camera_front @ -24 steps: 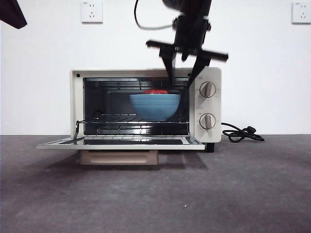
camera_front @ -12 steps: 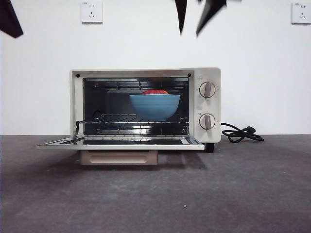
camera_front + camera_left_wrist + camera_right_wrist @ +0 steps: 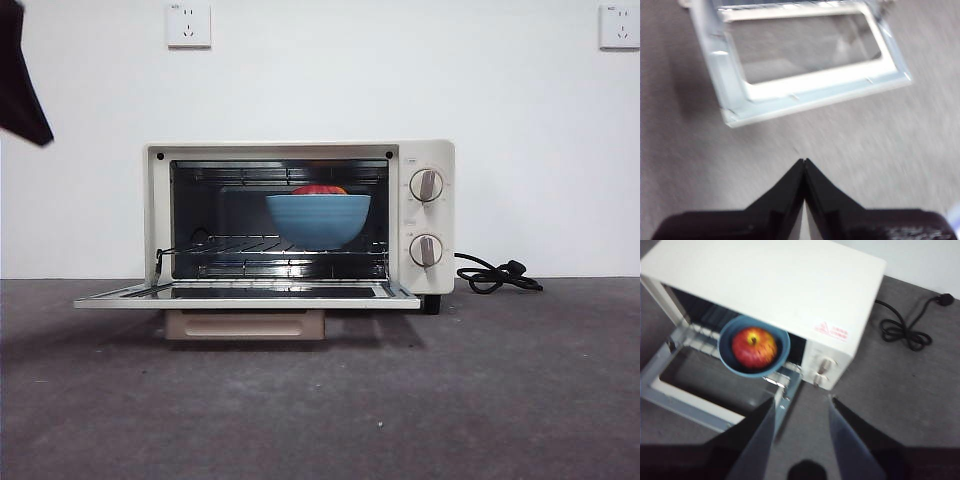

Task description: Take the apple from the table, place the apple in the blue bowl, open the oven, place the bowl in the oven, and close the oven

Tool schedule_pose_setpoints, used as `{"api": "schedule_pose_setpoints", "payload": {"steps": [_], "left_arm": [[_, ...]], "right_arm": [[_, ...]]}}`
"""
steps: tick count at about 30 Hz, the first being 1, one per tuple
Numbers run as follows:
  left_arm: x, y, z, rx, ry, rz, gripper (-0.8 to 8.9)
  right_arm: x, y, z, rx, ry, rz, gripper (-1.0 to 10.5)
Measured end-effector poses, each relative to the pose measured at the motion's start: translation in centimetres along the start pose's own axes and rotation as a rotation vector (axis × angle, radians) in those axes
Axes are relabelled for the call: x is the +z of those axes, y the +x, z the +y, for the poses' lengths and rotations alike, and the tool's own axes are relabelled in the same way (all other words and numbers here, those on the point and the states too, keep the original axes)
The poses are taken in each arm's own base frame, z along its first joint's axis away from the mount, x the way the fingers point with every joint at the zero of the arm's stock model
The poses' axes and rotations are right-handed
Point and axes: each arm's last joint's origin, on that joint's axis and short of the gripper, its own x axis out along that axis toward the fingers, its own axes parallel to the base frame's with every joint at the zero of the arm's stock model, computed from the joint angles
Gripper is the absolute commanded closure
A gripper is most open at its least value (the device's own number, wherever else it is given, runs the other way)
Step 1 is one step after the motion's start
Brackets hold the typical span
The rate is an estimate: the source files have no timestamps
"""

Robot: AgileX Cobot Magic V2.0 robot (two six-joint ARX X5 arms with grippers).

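Note:
The cream oven (image 3: 300, 149) stands open, its door (image 3: 250, 297) folded flat toward me. On the wire rack inside sits the blue bowl (image 3: 318, 220), with the red top of the apple (image 3: 320, 189) showing over its rim. From above, my right gripper (image 3: 801, 400) hangs open and empty, high in front of the oven (image 3: 765, 285). There the apple (image 3: 754, 347) lies in the bowl (image 3: 747, 371) at the oven's mouth. My left gripper (image 3: 804, 161) is shut and empty over the table, short of the lowered door (image 3: 830, 90). A black arm tip (image 3: 20, 90) shows at the top left.
A black power cord (image 3: 495, 275) lies coiled on the table (image 3: 400, 400) right of the oven, also seen from the right wrist as the cord (image 3: 907, 332). Two knobs (image 3: 427, 184) sit on the oven's right panel. Wall sockets (image 3: 189, 24) hang behind.
The open gripper that hung in front of the oven's top right has risen out of the front view. The black tip at the top left has come lower. Bowl and apple stay put.

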Motion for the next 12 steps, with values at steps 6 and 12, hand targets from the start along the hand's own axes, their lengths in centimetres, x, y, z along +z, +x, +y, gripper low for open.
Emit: {"api": "schedule_pose_setpoints", "payload": {"steps": [6,12], "left_arm": [[1.3,3.2,4.3,-0.032,-0.142,0.013,8.22],[1.3,7.1,7.2,-0.027,-0.235,0.091,8.22]], "right_arm": [[-1.1,-3.5,-1.1,0.002,-0.029,-0.024,9.2],[-2.6,-6.8,-2.1,0.003,-0.029,-0.080,9.6]]}}
